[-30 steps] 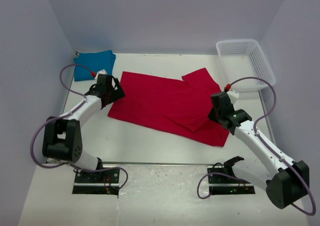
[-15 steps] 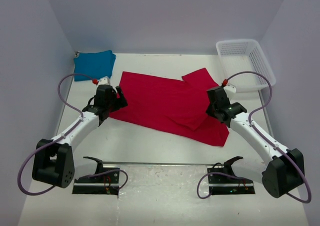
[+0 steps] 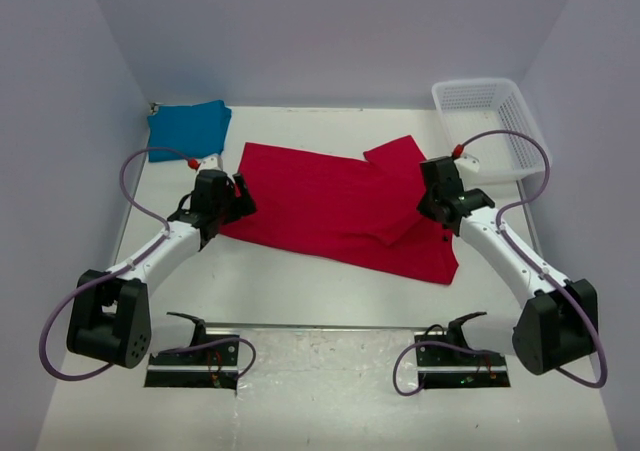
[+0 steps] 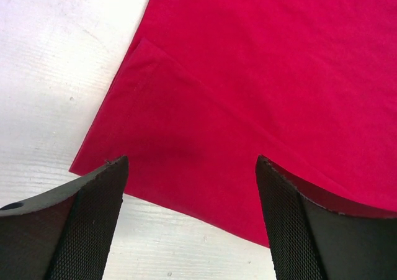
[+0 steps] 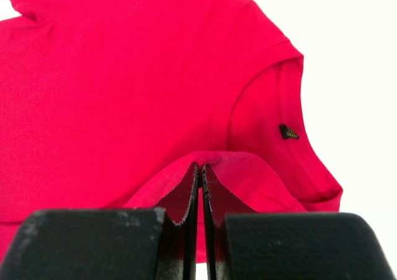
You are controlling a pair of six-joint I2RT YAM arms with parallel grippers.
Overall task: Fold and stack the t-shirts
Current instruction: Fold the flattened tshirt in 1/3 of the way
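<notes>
**A:** How many shirts are out?

**B:** Two. One red t-shirt [image 3: 330,206] lies spread flat in the middle of the table [image 3: 300,281]. One teal t-shirt [image 3: 188,129] sits as a folded bundle in the far corner, at about ten o'clock from the red one and apart from it.

**A:** Anything else on there?

**B:** One white basket [image 3: 495,121], at about two o'clock from the red t-shirt. It is near the sleeve but not touching it.

**A:** And the grippers?

**B:** Two arms, one gripper each. The left gripper [image 4: 191,162] is at the red t-shirt's nine o'clock edge. Its fingers [image 4: 93,218] stand wide apart over the shirt's corner, and the cloth lies flat beneath them, ungripped. The right gripper [image 5: 200,171] is at the three o'clock edge, clamped tight on a raised fold of the red cloth.

**A:** Any markings on the shirt?

**B:** One dark neck label [image 5: 288,132] inside the collar, at about two o'clock from the pinch in the right wrist view.
</notes>
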